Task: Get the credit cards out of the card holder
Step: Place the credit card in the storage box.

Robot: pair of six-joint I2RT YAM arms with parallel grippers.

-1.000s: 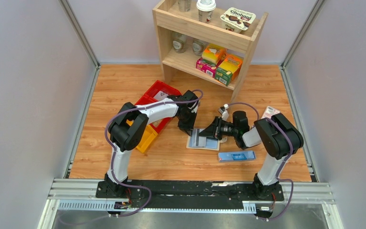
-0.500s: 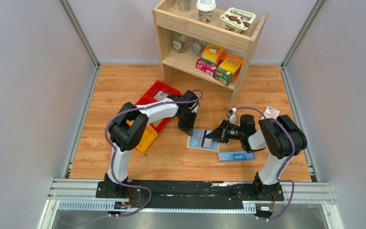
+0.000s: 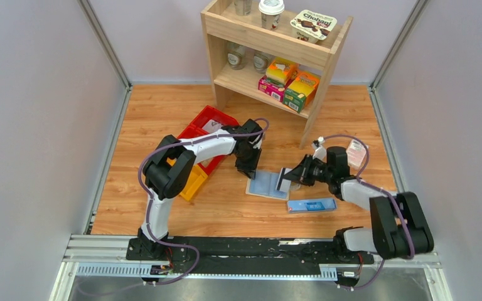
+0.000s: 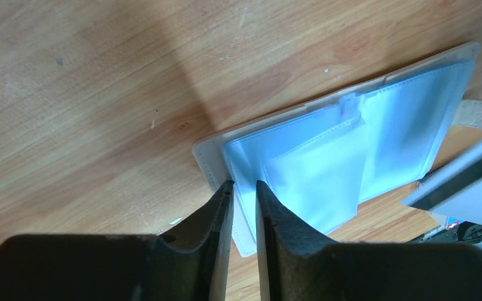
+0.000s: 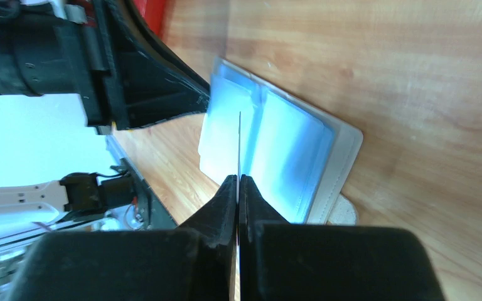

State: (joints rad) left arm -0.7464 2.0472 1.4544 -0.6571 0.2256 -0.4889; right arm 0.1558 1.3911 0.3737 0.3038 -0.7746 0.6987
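The card holder (image 3: 267, 186) lies open and flat on the wood table, cream outside with pale blue plastic sleeves (image 4: 326, 157). My left gripper (image 3: 251, 170) stands over its left edge, fingertips down on the cream border (image 4: 243, 184), jaws a narrow gap apart with nothing pinched between them. My right gripper (image 3: 290, 178) is shut on a grey credit card (image 3: 283, 179), held clear of the sleeves just above the holder's right half. In the right wrist view the card is a thin edge-on line (image 5: 239, 144) rising from the closed gripper (image 5: 238, 179) over the holder (image 5: 289, 157).
A long blue box (image 3: 312, 205) lies just in front of the right gripper. A pink-white packet (image 3: 355, 152) sits to its right. Red (image 3: 208, 135) and yellow (image 3: 191, 179) bins stand behind the left arm. A wooden shelf (image 3: 270, 47) with groceries is at the back.
My right gripper closed on the card and drew back to the right, sliding it out of the holder. The left gripper stayed on the holder's edge and eased its jaws slightly apart.
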